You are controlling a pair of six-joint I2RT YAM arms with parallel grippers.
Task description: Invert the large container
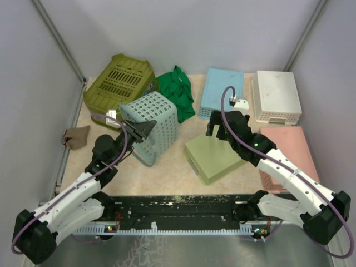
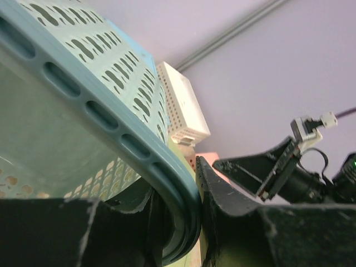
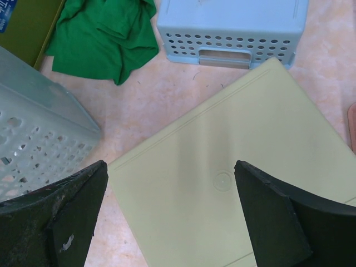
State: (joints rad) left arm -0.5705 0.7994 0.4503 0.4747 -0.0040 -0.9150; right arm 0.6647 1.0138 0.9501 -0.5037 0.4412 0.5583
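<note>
Teal basket mid-tip, gripped at its rim

The left claw (image 1: 143, 129) clamps the rim of the large teal basket (image 1: 158, 119), which stands tilted on the bench (image 1: 172, 167) left of centre, probably ready to roll over. The right claw (image 1: 217, 127) hangs wide over a pale green bin (image 1: 214, 161).

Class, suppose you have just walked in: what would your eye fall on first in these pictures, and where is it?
The teal slotted basket, left of centre, stands out: it is tilted, its rim clamped in the left pincer. To its right, the open right pincer hovers over an upturned pale green container. A bright green cloth lies behind them.
</note>
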